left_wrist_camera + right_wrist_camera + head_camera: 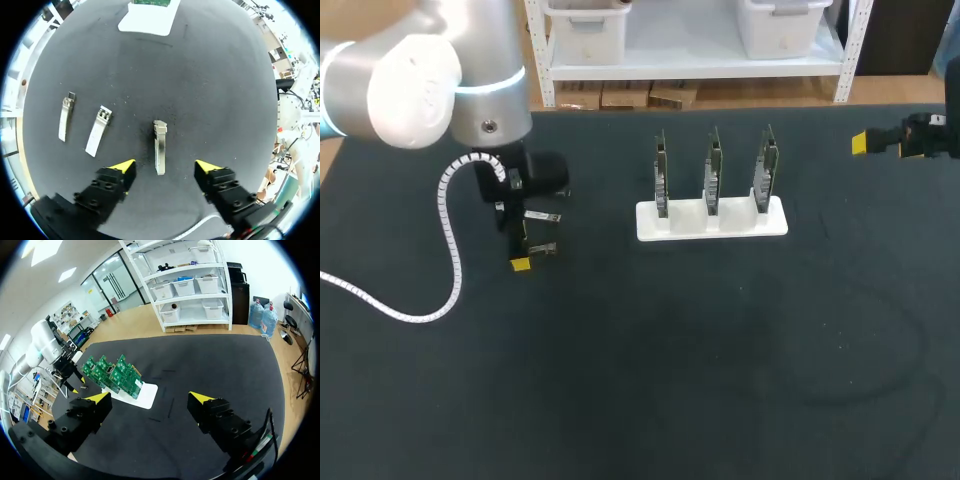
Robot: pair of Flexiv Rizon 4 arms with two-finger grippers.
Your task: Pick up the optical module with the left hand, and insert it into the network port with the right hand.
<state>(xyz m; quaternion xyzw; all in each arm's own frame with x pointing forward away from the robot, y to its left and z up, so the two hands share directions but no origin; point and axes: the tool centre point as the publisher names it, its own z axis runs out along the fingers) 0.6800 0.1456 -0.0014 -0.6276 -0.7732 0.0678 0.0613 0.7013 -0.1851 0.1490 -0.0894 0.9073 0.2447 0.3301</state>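
Left gripper [165, 167] hangs with fingers spread over one module [159, 147] lying flat toward the table's [620, 380] left edge; it should drop straight, straddle the narrow sides and close mid-body. Right gripper [150, 400] sits spread near the far right corner

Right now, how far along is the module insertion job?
Done: the left gripper is lined up over one slim silver metal optical module. In hand: nothing; its fingers are open, and the module lies flat on the black table between them, two more beside it. Left: grip, lift, pass to the open right gripper, and insert at the green circuit boards in the white rack.
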